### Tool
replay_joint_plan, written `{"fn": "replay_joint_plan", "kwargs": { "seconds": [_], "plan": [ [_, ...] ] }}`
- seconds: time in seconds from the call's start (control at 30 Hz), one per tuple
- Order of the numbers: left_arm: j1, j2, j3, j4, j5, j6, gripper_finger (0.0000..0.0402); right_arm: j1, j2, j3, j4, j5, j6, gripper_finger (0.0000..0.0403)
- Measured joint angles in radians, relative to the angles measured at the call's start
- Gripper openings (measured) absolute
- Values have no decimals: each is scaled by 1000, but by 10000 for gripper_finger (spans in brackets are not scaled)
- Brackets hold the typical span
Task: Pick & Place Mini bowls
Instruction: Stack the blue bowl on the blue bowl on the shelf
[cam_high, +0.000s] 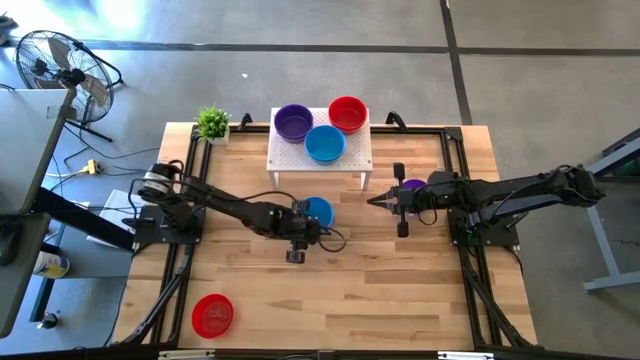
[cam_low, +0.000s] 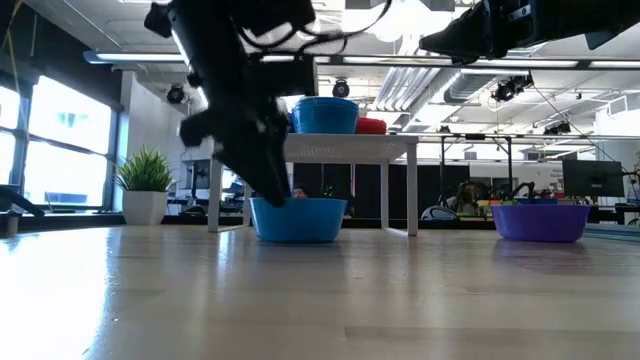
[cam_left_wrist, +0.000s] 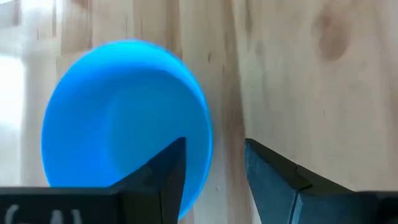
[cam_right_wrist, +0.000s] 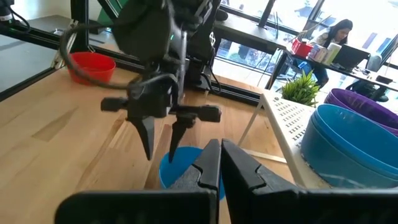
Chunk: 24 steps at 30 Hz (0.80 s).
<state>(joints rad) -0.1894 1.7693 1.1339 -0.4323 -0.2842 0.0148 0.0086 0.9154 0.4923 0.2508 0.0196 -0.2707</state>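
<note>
High view, read from left to right, is showing a red bowl (cam_high: 211, 315) sitting alone near the front left corner of the table (cam_high: 400, 290), well apart from everything else. Further along, at the back, a small green plant (cam_high: 212, 122) is standing just beside the white perforated stand (cam_high: 350, 158), which is carrying three bowls: a purple bowl (cam_high: 293, 122), a blue bowl (cam_high: 325, 144) and a second red bowl (cam_high: 347, 113). In front of the stand, the left gripper (cam_high: 303, 222) is reaching over a second blue bowl (cam_high: 319, 209) that is resting on the wood. The left wrist view is showing its two fingers (cam_left_wrist: 163, 168) spread apart, one finger over the bowl's inside and the other outside the rim, pinching nothing. To the right, the right gripper (cam_high: 381, 201) is hanging above the table with its fingers pressed together and empty, and a second purple bowl (cam_high: 412, 186) is sitting on the table partly under that arm.

As a judgement, the task is looking partly done: three bowls are sitting on the stand, while three are waiting on the table. Whether the blue one at the left gripper is being released or about to be gripped cannot be told.
</note>
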Motion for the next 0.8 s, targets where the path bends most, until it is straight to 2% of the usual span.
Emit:
{"fn": "replay_joint_plan", "kwargs": {
  "seconds": [0.1, 0.2, 0.47, 0.57, 0.8],
  "plan": [
    [1, 41, -3, 5, -44, 13, 141, 0, 0, 0, 0, 0, 0, 2],
    [8, 47, -2, 24, -38, 32, 117, 0, 0, 0, 0, 0, 0, 1],
    [21, 47, -2, 20, 15, 79, 9, 0, 0, 0, -1, 0, 0, 1],
    [20, 18, 14, -28, 18, 86, 10, 0, 0, 0, -1, 0, 0, 1],
    [19, -71, 184, -209, 61, 87, 5, 0, 0, 0, -8, 0, 0, 1]
  ]
}}
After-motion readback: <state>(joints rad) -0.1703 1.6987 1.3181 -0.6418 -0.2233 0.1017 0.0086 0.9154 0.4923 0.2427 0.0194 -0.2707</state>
